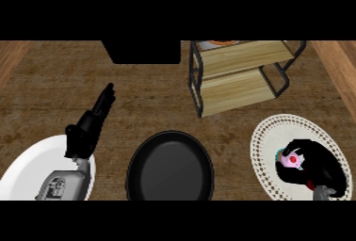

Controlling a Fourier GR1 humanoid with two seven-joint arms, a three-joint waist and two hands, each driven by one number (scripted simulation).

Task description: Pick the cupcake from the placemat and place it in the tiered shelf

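A dark wood-grain counter fills the room's middle. On the white lace placemat at the right, the right hand curls round the pink cupcake, which peeks out at the fingers' left side. The tiered shelf stands behind. The left hand rests straight-fingered over a white plate, beside a black pan.

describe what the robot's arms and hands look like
Each arm ends in a black hand with slim fingers and a thumb. The left hand sits on a light grey forearm with a boxy, panelled wrist section showing darker grey recesses. The right hand is a rounded black shape; only a small grey piece of its forearm shows at the lower edge. No cables, markings or sleeves are visible.
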